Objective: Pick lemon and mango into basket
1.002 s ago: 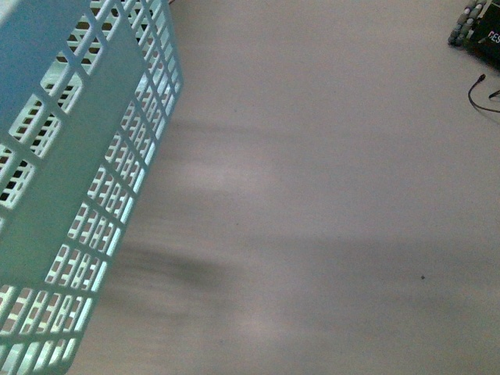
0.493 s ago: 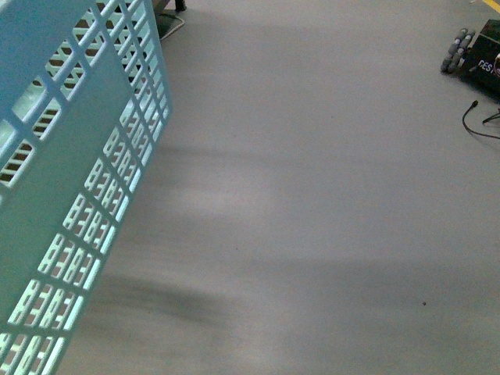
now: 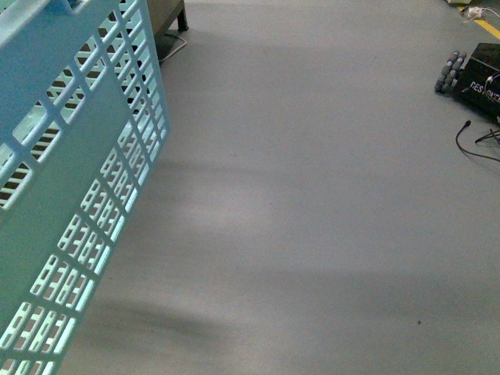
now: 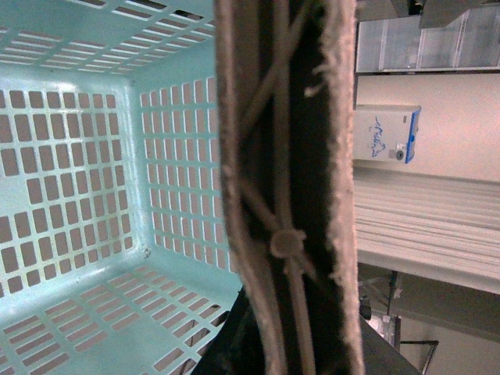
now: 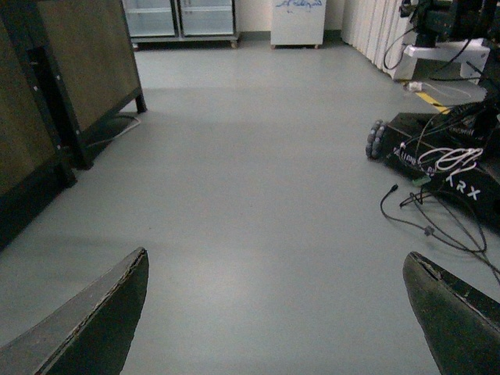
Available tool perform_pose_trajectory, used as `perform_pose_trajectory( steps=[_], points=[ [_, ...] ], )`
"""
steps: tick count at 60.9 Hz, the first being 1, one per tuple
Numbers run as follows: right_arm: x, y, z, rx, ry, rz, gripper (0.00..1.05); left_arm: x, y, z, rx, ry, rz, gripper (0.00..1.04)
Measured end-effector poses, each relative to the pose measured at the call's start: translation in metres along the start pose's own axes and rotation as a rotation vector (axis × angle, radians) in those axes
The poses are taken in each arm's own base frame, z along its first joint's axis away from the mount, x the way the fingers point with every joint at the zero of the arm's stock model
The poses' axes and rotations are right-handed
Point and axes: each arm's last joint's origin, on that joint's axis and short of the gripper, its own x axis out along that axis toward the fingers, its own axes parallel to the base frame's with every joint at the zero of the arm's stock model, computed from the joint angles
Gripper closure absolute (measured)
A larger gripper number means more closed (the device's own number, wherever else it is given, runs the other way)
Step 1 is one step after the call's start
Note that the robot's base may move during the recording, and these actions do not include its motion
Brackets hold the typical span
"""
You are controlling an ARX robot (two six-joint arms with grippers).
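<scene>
The light aqua basket (image 3: pixel 70 180) hangs tilted at the left of the front view, its slotted side wall facing me. In the left wrist view I look into its slotted floor and walls (image 4: pixel 94 195), which hold nothing that I can see. A brown handle (image 4: pixel 285 180) of the basket runs across that view, and my left gripper (image 4: pixel 285 344) is shut on it. My right gripper (image 5: pixel 273 312) is open above bare grey floor, nothing between its fingers (image 5: pixel 86 328). The lemon and the mango are out of view.
Grey floor (image 3: pixel 312 195) fills most of the front view. A black wheeled robot base (image 3: pixel 473 78) with loose cables (image 5: pixel 422 215) sits at the right. Dark wooden panels on legs (image 5: pixel 70 86) stand at the left, white cabinets (image 5: pixel 297 19) at the far wall.
The basket's wall has slid left and lower in the front view, and the scene has shifted so more floor, a panel leg and the wheeled base show.
</scene>
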Motion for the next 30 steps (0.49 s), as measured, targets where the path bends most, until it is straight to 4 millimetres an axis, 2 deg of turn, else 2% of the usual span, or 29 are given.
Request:
perform_pose_trajectory(
  steps=[30],
  points=[
    [0.0000, 0.0000, 0.0000, 0.000, 0.000, 0.000, 0.09, -0.0002, -0.0005, 0.0000, 0.000, 0.000, -0.001, 1.00]
  ],
)
